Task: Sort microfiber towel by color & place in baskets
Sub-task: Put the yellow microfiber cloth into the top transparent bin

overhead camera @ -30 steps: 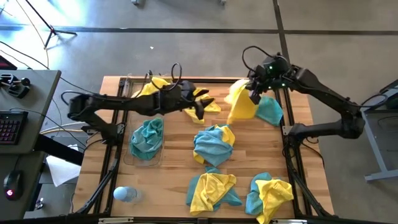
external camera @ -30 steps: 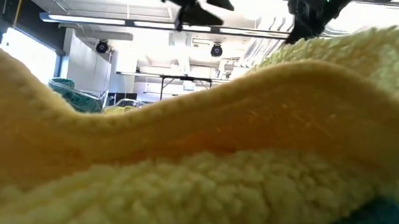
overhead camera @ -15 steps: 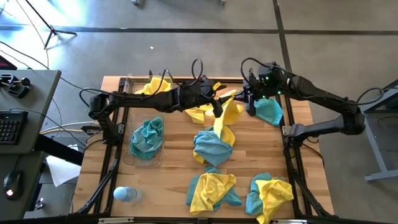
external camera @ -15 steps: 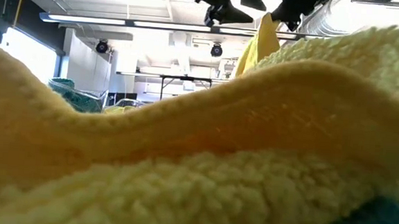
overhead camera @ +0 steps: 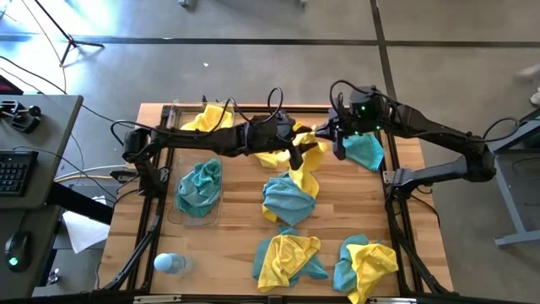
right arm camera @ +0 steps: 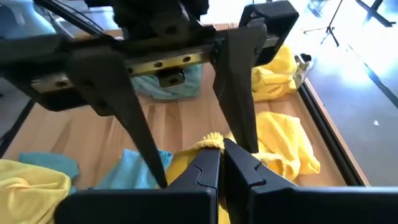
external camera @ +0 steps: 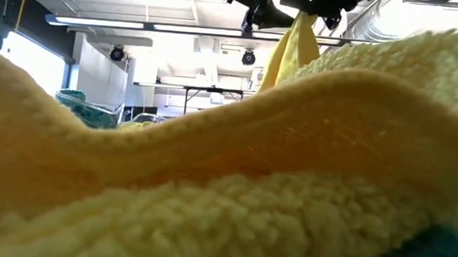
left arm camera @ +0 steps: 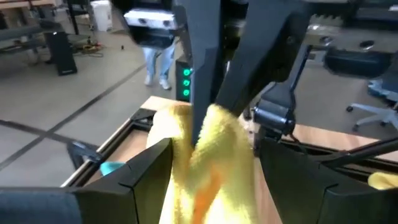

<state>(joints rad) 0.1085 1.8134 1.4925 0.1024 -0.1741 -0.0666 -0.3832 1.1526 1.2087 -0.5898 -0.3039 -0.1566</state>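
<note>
The right gripper point(right arm camera: 221, 163) pinches a yellow towel point(overhead camera: 305, 165) by its top corner, jaws fully closed. The left gripper point(left arm camera: 211, 165) stands part open around the same cloth, fingers straddling it just below the right's pinch, upper centre of the high view. If the right lets go before the left closes, the towel likely drops onto the teal towel point(overhead camera: 283, 198) below. The basket point(overhead camera: 173, 213) holding teal cloths sits at left; more yellow towels lie in the upper left.
</note>
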